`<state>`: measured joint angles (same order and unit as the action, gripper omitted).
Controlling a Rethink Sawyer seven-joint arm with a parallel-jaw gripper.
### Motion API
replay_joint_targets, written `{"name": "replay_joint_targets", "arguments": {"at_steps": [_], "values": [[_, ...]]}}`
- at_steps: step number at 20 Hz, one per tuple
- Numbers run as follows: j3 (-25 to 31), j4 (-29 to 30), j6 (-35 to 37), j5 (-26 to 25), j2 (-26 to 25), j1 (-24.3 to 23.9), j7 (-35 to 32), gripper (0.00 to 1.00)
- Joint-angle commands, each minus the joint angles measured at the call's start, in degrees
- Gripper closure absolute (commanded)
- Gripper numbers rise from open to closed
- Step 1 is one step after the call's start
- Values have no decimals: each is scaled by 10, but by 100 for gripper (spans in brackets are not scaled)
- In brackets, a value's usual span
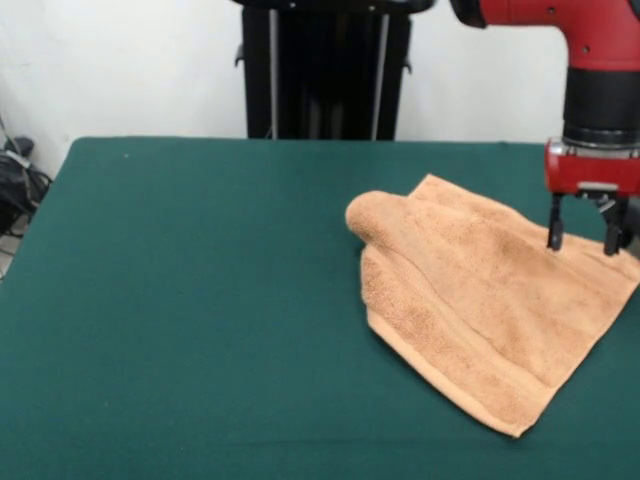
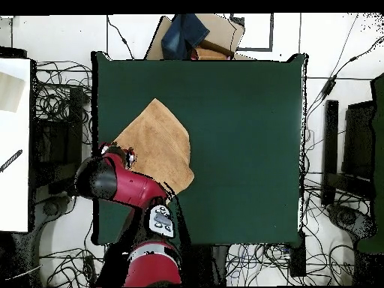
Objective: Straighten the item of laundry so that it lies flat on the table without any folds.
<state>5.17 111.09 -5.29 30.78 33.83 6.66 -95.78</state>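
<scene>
The light orange-tan towel lies on the right part of the dark green table, turned like a diamond. Its left corner is folded over into a rounded hump, with a crease running from there toward the near corner. My gripper hangs from the red arm above the towel's right far edge, fingers apart and empty, tips well above the cloth. In the overhead view the towel lies at the table's left side and the arm's red head covers its lower left edge.
The robot's black pedestal stands behind the table's far edge. In the overhead view a cardboard box with blue cloth sits past the table's top edge, and cables lie on the floor around the table.
</scene>
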Motion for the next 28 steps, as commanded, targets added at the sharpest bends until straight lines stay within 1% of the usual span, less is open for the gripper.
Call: {"name": "replay_joint_targets", "arguments": {"at_steps": [1, 2, 3, 5, 7, 9, 13, 19, 22, 28], "values": [[41, -5, 37, -13, 2, -14, -111, 0], [29, -12, 56, -13, 6, -16, -98, 0], [0, -30, 89, -16, 8, -15, -72, 0], [-14, -48, 118, -32, 7, -33, -42, 0], [-6, -51, 119, -51, 4, -57, -28, 0], [-1, -55, 118, -68, 3, -70, -26, 0], [0, -73, 137, -94, 0, -85, -29, 0], [21, -73, 120, -131, -10, -117, -38, 0], [29, -73, 108, -142, -17, -124, -45, 0], [34, -86, 75, -163, -48, -127, -62, 0]]}}
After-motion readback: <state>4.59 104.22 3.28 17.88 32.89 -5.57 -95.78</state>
